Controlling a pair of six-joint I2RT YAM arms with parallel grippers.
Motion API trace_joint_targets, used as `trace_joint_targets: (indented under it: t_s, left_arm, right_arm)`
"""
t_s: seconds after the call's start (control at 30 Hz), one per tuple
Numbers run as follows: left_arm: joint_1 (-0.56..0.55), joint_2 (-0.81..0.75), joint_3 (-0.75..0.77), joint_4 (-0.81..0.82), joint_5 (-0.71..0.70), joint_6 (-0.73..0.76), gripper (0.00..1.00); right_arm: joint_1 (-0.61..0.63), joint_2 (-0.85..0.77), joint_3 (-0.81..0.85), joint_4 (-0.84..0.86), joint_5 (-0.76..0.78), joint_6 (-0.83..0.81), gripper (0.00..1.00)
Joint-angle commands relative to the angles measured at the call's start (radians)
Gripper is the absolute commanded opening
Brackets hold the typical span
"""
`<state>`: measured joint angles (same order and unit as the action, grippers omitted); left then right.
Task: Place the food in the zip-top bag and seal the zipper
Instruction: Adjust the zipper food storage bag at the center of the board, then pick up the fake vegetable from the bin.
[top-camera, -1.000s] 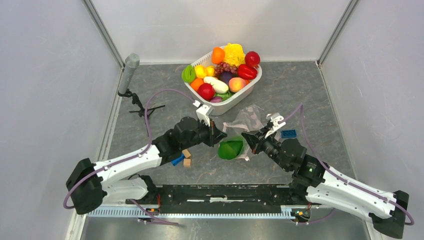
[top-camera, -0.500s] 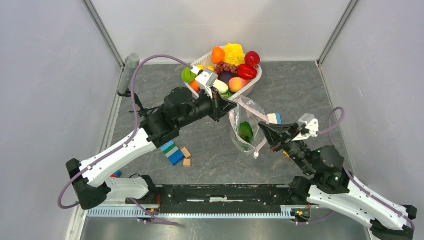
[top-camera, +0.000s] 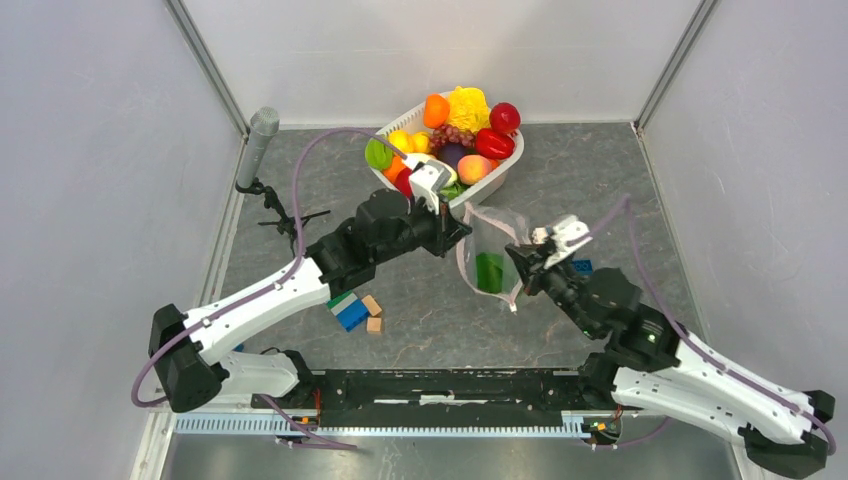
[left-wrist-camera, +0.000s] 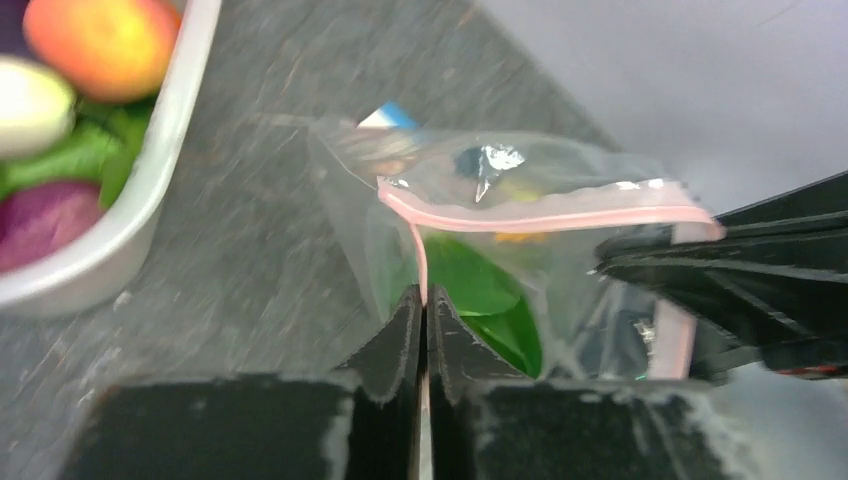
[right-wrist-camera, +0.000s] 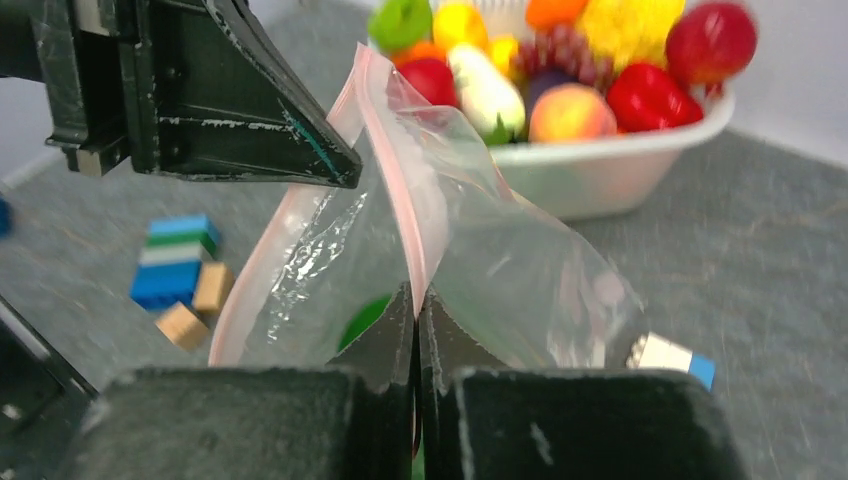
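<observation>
Bag (top-camera: 497, 228) holding green food (top-camera: 489, 271): I kept left gripper (top-camera: 460, 228) and right gripper (top-camera: 514, 253) pinched on zipper (left-wrist-camera: 540, 217), basket (top-camera: 478, 199) just behind, grippers closer than before.

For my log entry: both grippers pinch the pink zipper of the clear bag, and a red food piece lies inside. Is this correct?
No: the food piece inside the zip-top bag is green, not red; the left wrist view shows it. The left gripper and right gripper do pinch the zipper.

Clear bag (top-camera: 503, 224), pink zipper (left-wrist-camera: 540, 217), green food (top-camera: 489, 271).
</observation>
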<state>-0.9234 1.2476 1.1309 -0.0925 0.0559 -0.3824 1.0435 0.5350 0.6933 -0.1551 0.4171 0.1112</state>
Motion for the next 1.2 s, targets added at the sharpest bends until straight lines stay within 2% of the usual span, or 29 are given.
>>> trace_joint_targets:
  t_s: [0.0,0.03,0.1,0.17,0.33,0.43,0.53,0.67,0.87,0.97,1.07,1.17]
  left_arm:
    - [0.017,-0.016,-0.13,0.037,-0.088,-0.005,0.2]
    - [0.023,-0.026,-0.148,0.034,-0.093,-0.006,0.33]
    - [0.039,-0.04,-0.162,0.01,-0.096,-0.012,0.48]
    - [0.05,-0.067,-0.166,-0.006,-0.1,-0.007,0.68]
    - [0.054,-0.131,-0.117,-0.095,-0.092,0.047,0.87]
    - [0.054,-0.185,-0.122,-0.126,-0.077,0.064,0.97]
    - [0.056,-0.242,-0.129,-0.159,-0.081,0.1,1.0]
    - [0.084,-0.219,-0.022,-0.268,-0.076,0.205,1.0]
    - [0.215,0.01,0.237,-0.376,0.125,0.424,1.0]
    - [0.296,0.134,0.332,-0.39,0.148,0.469,1.0]
    - [0.343,0.264,0.462,-0.469,0.088,0.466,1.0]
    - [0.349,0.356,0.518,-0.502,-0.015,0.473,1.0]
  right_arm:
    - [0.002,0.069,-0.02,-0.088,0.093,0.073,0.02]
    - [0.002,0.063,-0.049,-0.068,0.084,0.091,0.02]
    - [0.002,0.048,-0.09,-0.016,0.055,0.115,0.01]
    - [0.001,0.038,-0.111,0.029,0.033,0.13,0.02]
    - [0.001,0.048,-0.113,0.07,0.013,0.152,0.02]
    - [0.001,0.064,-0.112,0.051,0.054,0.186,0.02]
    - [0.001,0.057,-0.121,0.029,0.105,0.216,0.02]
    - [0.002,0.032,-0.147,0.016,0.137,0.243,0.02]
    - [0.001,0.007,-0.178,0.036,0.078,0.255,0.02]
    - [0.001,0.003,-0.178,0.024,0.066,0.26,0.02]
    - [0.0,-0.008,-0.181,0.019,0.06,0.265,0.02]
    - [0.001,-0.022,-0.191,0.021,0.063,0.272,0.02]
